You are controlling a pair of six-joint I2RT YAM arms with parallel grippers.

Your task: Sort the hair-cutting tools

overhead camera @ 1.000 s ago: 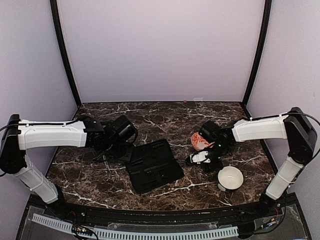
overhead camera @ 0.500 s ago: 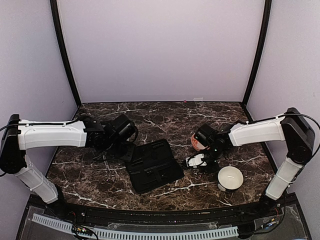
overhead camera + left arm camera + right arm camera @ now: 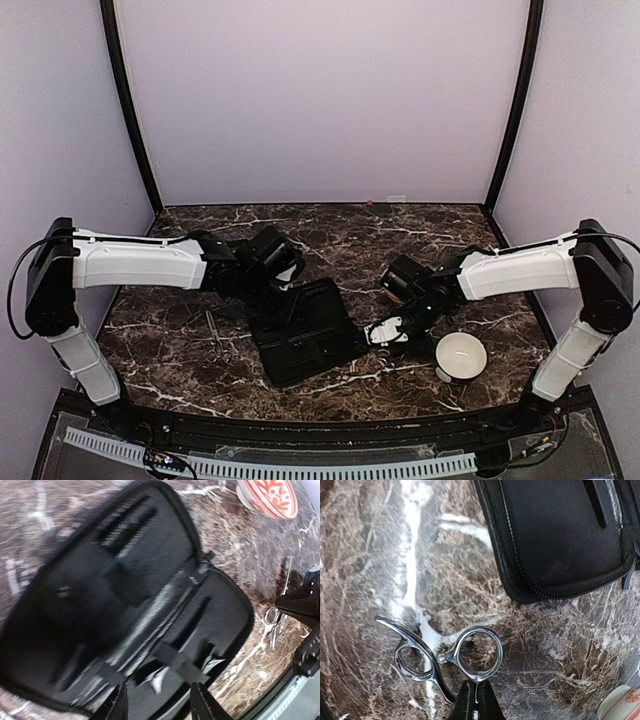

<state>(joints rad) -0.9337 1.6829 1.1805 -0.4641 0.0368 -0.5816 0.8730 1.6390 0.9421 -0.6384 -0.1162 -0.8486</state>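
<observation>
Silver scissors (image 3: 479,652) with looped handles hang just above the marble, beside the right edge of the open black case (image 3: 305,335). My right gripper (image 3: 476,687) is shut on the rim of one loop; it shows in the top view (image 3: 385,333). The scissors also show in the left wrist view (image 3: 276,621). My left gripper (image 3: 161,705) is open and empty, hovering over the case (image 3: 125,595), where silver tool tips (image 3: 160,682) sit under elastic straps. It shows in the top view (image 3: 285,288) at the case's far left corner. More thin tools (image 3: 217,335) lie on the table left of the case.
A white bowl (image 3: 460,355) stands right of my right gripper. An orange patterned bowl (image 3: 267,497) stands beyond the case, mostly hidden by the right arm in the top view. The case's corner (image 3: 560,535) lies close to the held scissors.
My left gripper has moved right, from beside the loose tools to over the case. My right gripper has moved left and nearer with the scissors, toward the case's right edge.
</observation>
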